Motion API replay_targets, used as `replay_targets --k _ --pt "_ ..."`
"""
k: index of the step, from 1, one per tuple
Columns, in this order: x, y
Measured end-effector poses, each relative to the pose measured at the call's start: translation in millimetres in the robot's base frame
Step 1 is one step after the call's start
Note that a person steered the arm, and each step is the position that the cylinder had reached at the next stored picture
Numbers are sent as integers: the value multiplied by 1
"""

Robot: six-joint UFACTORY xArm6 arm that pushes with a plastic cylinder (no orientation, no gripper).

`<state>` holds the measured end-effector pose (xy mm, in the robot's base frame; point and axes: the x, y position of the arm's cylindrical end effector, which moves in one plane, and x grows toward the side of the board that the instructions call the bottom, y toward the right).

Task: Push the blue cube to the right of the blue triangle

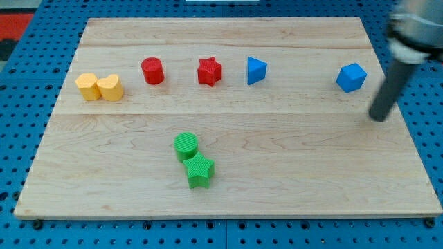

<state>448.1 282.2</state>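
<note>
Blue cube (pixel 351 77) sits near the right edge of our wooden board (pixel 228 194), up toward the view's top. Our blue triangle (pixel 256 70) is well to its left, in about the same row, with bare wood between them. So the cube is on the triangle's right side, but far from it.

We have no claw, only a dark rod, so nothing opens, closes or holds anything. My tip (pixel 378 117) is down by the board's right edge, a little right of the cube and lower in the view. It is near the cube but not touching it.

Left of the triangle we see a red star (pixel 209 71), then a red round block (pixel 152 70). Far to the left, two yellow blocks touch side by side: one with flat sides (pixel 87 86) and one that looks like a heart (pixel 110 87).

Lower down, near the middle, a green round block (pixel 185 146) touches a green star (pixel 200 170) just below it. Under the board we see a blue table with holes (pixel 14 104).
</note>
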Motion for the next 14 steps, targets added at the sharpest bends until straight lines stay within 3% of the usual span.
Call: replay_targets --k 2,3,4,5,7,8,9,10,11,12,14 --pt "-66 -23" --pt "-50 -69" --pt "-53 -77" --pt "-40 -11" --pt "-83 -79" --pt "-79 -112" --pt "-46 -108" --pt "-81 -113" --pt "-86 -133" --pt "-39 -133" --pt "8 -277"
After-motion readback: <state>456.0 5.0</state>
